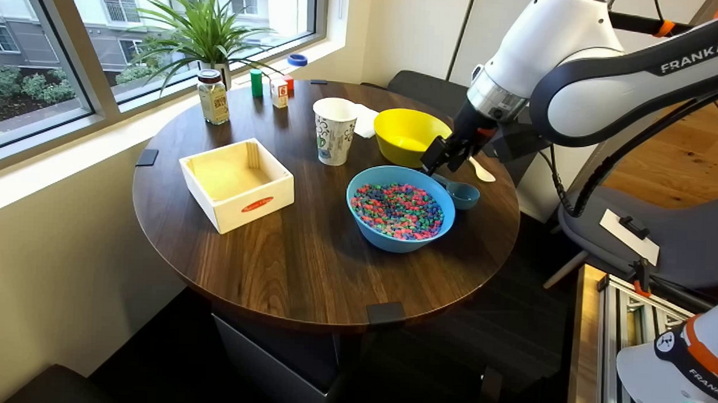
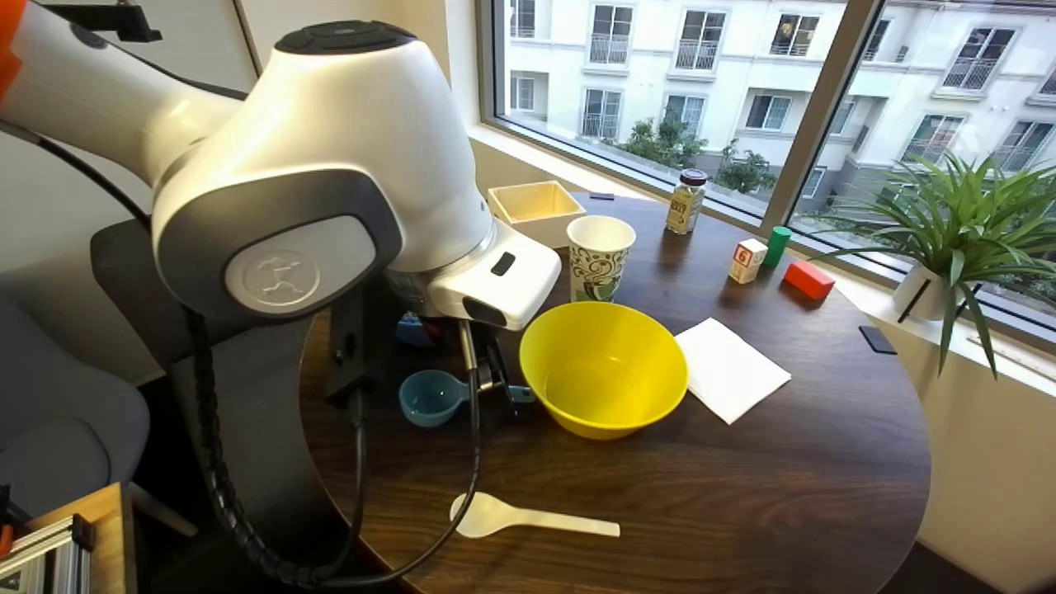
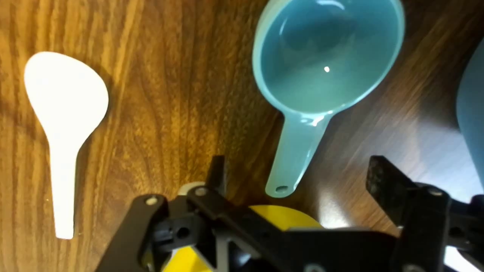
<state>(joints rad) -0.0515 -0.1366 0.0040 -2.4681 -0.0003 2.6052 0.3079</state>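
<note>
1. The pincer point(image 3: 298, 172) points down over the dark wood counter point(image 1: 307, 266), its fingers point(image 3: 382, 181) spread well apart.
2. Nearest thing to it: the blue scoop point(image 3: 325, 79), lying on the counter, open side up.
3. In the wrist view the scoop's handle point(image 3: 297, 155) runs back toward the pincer, its end lying between the fingertips, closer to the finger at that view's left. Wood shows on both sides of it. Can't tell whether the fingers are down at handle height.
4. Blue bowl point(image 1: 390, 245), holding small red, blue and green pieces point(image 1: 395, 209), just beside the scoop.
5. Yellow bowl point(image 2: 610, 371) near the handle's end; white sheet point(image 2: 733, 375) beside that bowl.
6. Pale spoon point(image 3: 66, 124) flat on the counter, on the scoop's opposite side from the blue bowl.
7. Farther off: upright paper cup point(image 1: 335, 131), open wooden box point(image 1: 231, 215).
</note>
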